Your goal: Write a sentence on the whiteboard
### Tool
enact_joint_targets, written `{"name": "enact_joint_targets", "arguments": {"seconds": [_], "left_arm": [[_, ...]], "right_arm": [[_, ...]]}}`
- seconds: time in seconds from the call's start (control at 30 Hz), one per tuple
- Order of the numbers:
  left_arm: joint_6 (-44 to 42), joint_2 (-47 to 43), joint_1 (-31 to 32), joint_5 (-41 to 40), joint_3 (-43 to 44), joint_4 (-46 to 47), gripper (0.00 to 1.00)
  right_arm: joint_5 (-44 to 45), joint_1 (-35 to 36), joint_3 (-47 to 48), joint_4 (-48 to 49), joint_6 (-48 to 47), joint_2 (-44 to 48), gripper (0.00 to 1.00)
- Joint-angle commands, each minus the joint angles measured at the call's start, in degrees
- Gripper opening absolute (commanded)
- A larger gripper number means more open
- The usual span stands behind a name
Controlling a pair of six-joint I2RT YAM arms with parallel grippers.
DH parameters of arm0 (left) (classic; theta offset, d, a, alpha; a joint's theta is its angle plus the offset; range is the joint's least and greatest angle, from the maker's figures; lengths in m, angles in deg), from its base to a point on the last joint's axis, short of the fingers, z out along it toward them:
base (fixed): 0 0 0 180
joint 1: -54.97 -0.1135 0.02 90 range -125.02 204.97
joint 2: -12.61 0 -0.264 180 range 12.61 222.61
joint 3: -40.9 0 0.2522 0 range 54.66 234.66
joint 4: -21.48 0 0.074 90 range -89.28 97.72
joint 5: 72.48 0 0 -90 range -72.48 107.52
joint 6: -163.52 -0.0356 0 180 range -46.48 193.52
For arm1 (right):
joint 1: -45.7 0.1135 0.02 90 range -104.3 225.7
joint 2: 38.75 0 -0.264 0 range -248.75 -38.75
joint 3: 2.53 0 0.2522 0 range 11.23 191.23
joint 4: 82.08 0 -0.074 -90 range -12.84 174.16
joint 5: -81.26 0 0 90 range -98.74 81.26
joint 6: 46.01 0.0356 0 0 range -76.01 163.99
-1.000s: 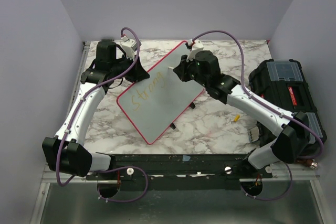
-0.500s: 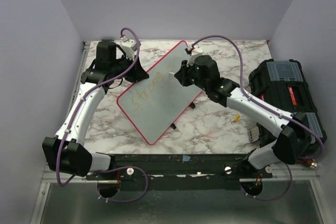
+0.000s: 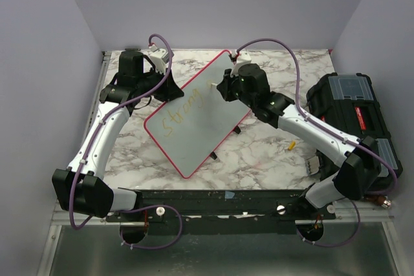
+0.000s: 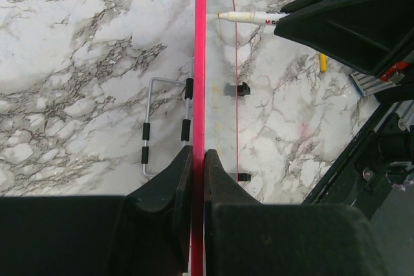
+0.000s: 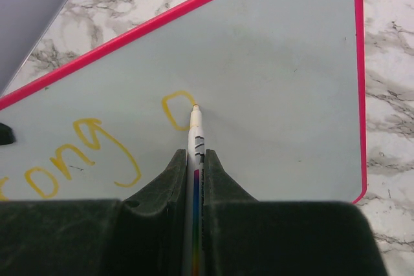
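A: Report on the left gripper (image 4: 198,153).

B: Closed as far as possible on the red-pink rim of the whiteboard (image 3: 194,137), one finger pressed to each face. Viewed edge-on from the left wrist, so shown only as a red rim with a narrow strip of the pale face beside it.

A: Locate the whiteboard.

B: Held up at a steep tilt, diagonally over the middle of the marble tabletop (image 3: 265,153), between the two arms, with the long axis from near left to far right. Gripped on the far-left long edge. Small black feet on the opposite, near-right edge.

A: Report on the right gripper (image 5: 195,154).

B: Clamped nearly closed on a white marker (image 5: 196,137), barrel pinched between the fingers and tip projecting past them. Tip in contact with the board surface, at the edge of a small yellow loop (image 5: 174,111).

A: Describe the sentence (image 3: 184,108).

B: So far, "Strong" in thin yellow cursive, along the board's far-left side. Loop placed just past the final "g", toward the far corner.

A: List surrounding items.

B: Black toolbox (image 3: 349,105) at the right edge of the tabletop, well apart from the board. Small yellow piece (image 3: 292,145) on the marble between the board and the toolbox. Bent wire stand (image 4: 146,127) flat on the marble, just beside the rim.
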Motion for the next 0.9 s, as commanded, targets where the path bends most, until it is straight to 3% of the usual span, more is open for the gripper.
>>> {"name": "enact_joint_targets", "arguments": {"seconds": [0.0, 0.43, 0.87], "left_arm": [[-2.67, -0.44, 0.9, 1.42, -0.62, -0.03, 0.0], [-2.7, -0.44, 0.94, 1.24, -0.62, -0.03, 0.0], [-2.75, -0.53, 0.9, 1.05, -0.71, -0.12, 0.0]], "right_arm": [[1.12, 0.08, 2.64, -0.76, -0.43, -1.78, 0.01], [-1.76, 0.08, 3.99, -0.23, 0.75, -2.43, 0.01], [-0.89, 0.07, -1.86, 0.21, 1.59, -0.46, 0.01]]}}
